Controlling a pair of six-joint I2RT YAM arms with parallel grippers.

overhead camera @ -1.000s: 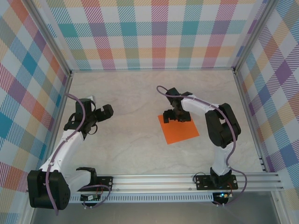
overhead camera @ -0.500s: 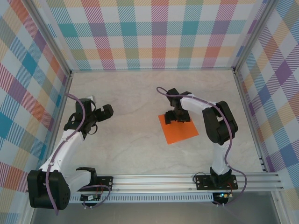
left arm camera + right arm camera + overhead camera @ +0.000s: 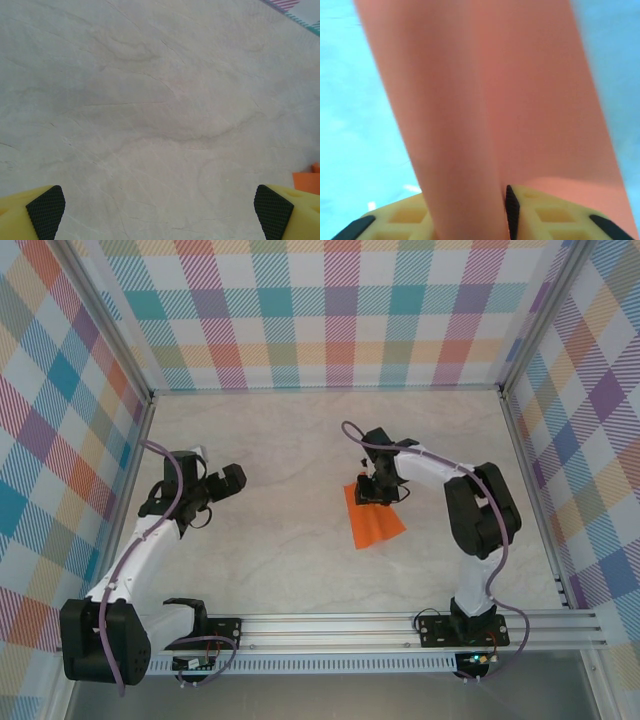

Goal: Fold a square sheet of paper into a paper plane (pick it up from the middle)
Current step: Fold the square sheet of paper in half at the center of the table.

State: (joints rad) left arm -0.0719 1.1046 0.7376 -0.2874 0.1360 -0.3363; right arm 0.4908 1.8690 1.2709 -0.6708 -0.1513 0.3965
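The square sheet of paper (image 3: 371, 521) is bright orange and stands bunched up, narrower than when flat, just right of the table's middle. My right gripper (image 3: 377, 490) is closing on its far edge. In the right wrist view the sheet of paper (image 3: 490, 100) rises as a curved orange fold from between the closing jaws of that right gripper (image 3: 507, 215). My left gripper (image 3: 232, 478) hovers over the left part of the table, well apart from the sheet. It is open, its fingertips (image 3: 46, 210) wide apart over bare marble. A corner of the orange paper (image 3: 307, 181) peeks in at the right edge.
The table (image 3: 280, 540) is pale marble, walled by plaid panels (image 3: 330, 310) at the back and both sides. An aluminium rail (image 3: 330, 630) with both arm bases runs along the near edge.
The right gripper has begun to close on the sheet and pinched it together, so the flat square now looks narrow and folded. The left arm has barely moved.
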